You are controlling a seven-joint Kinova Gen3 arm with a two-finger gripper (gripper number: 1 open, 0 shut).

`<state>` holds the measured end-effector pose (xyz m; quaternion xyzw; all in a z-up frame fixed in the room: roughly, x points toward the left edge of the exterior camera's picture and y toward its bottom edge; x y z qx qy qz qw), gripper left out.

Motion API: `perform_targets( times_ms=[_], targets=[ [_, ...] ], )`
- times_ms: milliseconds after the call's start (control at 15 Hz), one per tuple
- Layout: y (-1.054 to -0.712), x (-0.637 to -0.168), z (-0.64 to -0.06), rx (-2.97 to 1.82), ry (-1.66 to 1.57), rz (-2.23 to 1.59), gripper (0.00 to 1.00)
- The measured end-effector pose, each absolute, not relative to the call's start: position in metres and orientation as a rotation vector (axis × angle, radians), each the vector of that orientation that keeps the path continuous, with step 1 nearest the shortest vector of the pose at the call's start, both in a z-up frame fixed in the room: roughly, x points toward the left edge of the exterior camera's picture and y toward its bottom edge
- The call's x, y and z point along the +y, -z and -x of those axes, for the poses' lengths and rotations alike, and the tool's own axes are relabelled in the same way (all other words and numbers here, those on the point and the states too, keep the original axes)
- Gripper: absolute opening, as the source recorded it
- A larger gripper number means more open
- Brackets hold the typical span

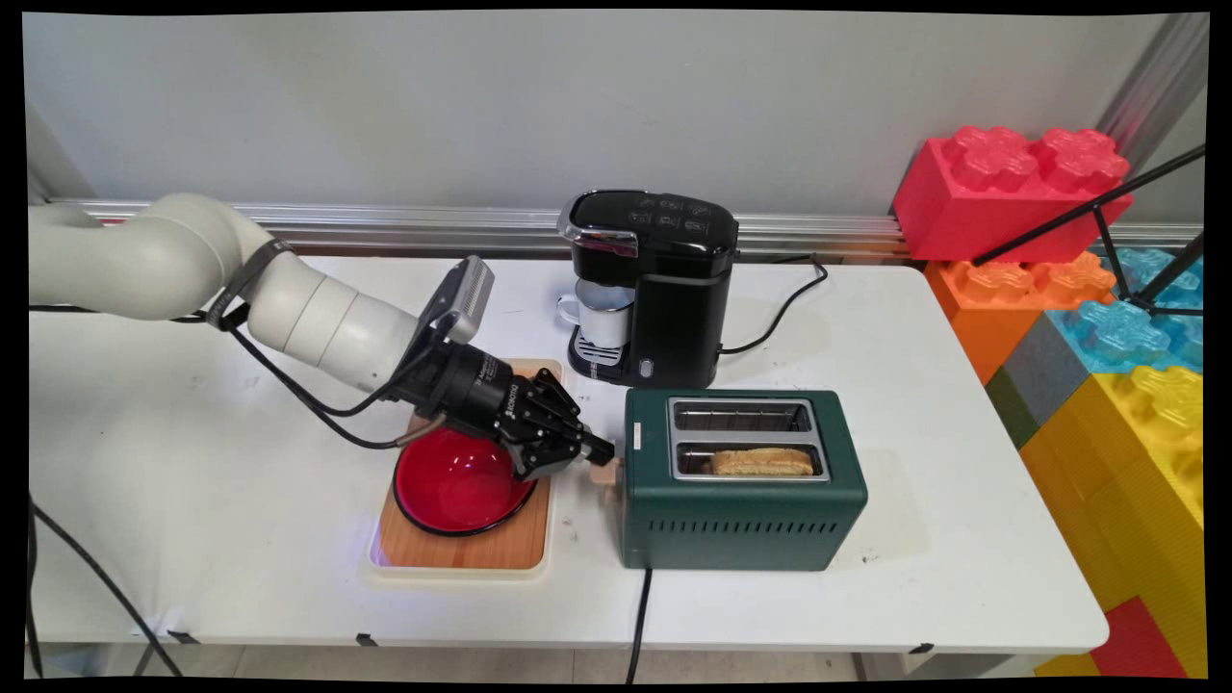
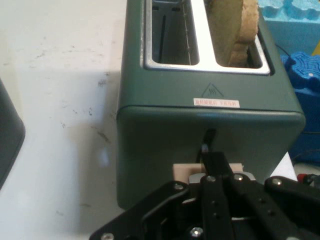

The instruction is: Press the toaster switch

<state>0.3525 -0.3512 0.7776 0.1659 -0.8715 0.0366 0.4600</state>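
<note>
Tool (image 1: 599, 450) at toaster lever (image 1: 604, 472)
Fingers are seen closed together atop the lever, toaster (image 1: 741, 520) at 3 o'clock; pressure is best kept vertical.

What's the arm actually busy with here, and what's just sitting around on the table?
Busy with:
- gripper, fingers together at the pale lever
- green toaster that the lever belongs to
- bread slice in its near slot

Lying about:
- coffee machine with a mug under it
- red bowl on a wooden tray
- toy bricks at the right
</note>
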Motion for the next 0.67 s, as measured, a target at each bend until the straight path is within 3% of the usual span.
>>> perform_targets(
  times_ms=[667],
  targets=[
    [-0.76,-0.352,-0.351,-2.161,-0.081,-0.413,0.0]
  ],
)
